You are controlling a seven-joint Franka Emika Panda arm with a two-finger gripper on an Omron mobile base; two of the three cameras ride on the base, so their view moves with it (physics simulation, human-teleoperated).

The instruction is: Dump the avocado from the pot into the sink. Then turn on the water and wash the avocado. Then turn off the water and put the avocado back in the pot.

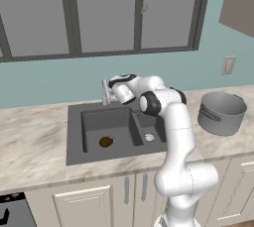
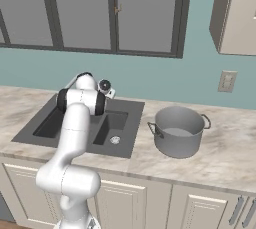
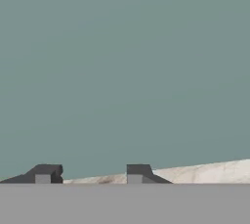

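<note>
Cabinet doors (image 1: 84, 206) nearest, under the front edge of the worktop (image 1: 34, 141). White arm (image 1: 176, 137) up from the base and bent over the sink (image 1: 74, 137), set into the worktop between front and back edges. Large basin on the left with the avocado (image 1: 105, 141) lying on its floor, near the front wall, well apart from the pot. Small basin on the right, with a silver drain (image 1: 149, 137) in the bottom. Pot (image 1: 222, 113) upright on the worktop to the right of the sink, apart from its rim, nearer the back edge; nothing seen inside. Faucet (image 1: 105, 92) at the back rim of the sink. Claw (image 3: 93, 175) reached toward the back edge, just beside the faucet; contact with it not clear. Closed in as far as seen, a gap left between the two tips, nothing visible in the gap. Teal wall (image 1: 163, 72) beyond, with an outlet (image 1: 228, 65) above the pot and a dark-framed window (image 1: 99, 13) over the sink.
</note>
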